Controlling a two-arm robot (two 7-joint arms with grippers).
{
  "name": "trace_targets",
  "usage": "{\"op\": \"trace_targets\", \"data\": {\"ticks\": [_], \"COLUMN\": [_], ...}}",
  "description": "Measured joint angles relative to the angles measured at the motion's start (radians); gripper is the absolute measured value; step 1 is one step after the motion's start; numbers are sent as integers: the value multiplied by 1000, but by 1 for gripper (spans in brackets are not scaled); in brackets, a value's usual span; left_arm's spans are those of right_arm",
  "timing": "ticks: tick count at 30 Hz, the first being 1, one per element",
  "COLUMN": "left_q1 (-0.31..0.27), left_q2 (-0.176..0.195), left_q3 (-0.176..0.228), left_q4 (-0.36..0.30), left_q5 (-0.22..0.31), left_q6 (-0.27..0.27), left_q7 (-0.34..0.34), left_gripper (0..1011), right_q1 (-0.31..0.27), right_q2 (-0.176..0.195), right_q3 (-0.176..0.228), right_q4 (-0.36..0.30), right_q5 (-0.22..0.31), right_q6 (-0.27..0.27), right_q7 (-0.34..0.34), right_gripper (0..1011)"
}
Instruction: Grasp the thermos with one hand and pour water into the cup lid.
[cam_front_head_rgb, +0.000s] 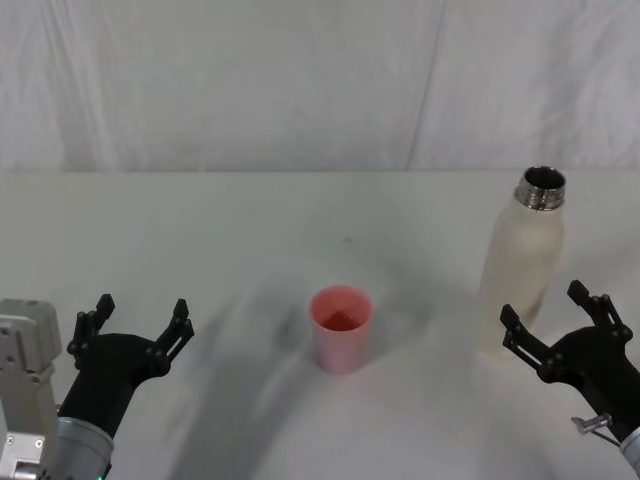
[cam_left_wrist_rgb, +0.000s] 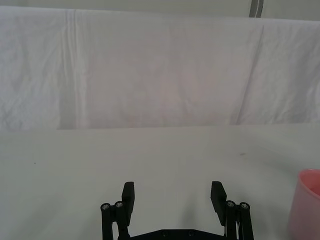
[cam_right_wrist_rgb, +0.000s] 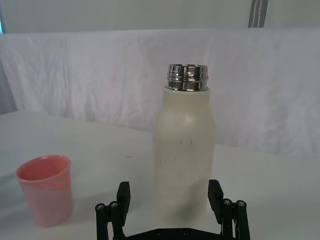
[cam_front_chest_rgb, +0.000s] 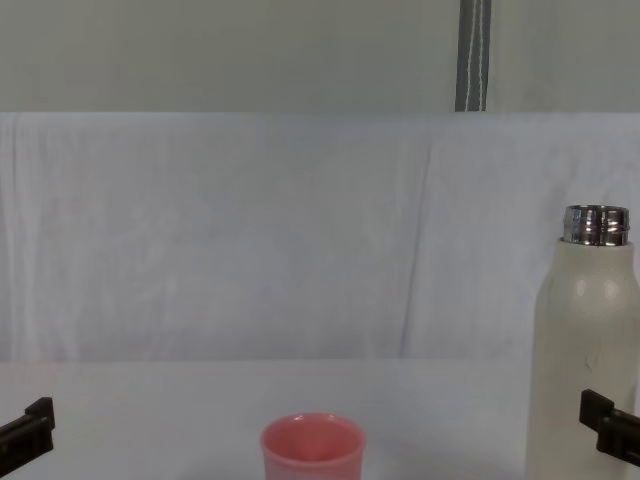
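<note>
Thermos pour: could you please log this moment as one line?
right gripper open near thermos | left gripper open | cup upright

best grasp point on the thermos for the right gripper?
Probably mid-body of the thermos, from the near side. It stands upright, its walls are straight below the rounded shoulders, and the open right gripper already lines up with it. Avoid the steel neck: it must tip toward the cup lid.
</note>
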Motion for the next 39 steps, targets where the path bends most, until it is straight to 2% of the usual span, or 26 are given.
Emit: {"op": "trace_targets", "data": {"ticks": [13,22,39], "left_q1": [0,0,0], "left_q2": [0,0,0], "left_q3": [0,0,0], "left_q4": [0,0,0], "left_q5": [0,0,0], "left_q6": [0,0,0], "left_q7": [0,0,0], "left_gripper": [1001,1001,1001], "right_q1": [-21,-27,-26], "right_q2": [-9,-20,-18], "right_q3": [9,9,10], "right_q4": [-13,-18,-18], "right_q5": [-36,-40,-39], "right_q6": [23,69,60], "right_q7": [-15,-20,-20], "right_gripper": [1001,1001,1001]}}
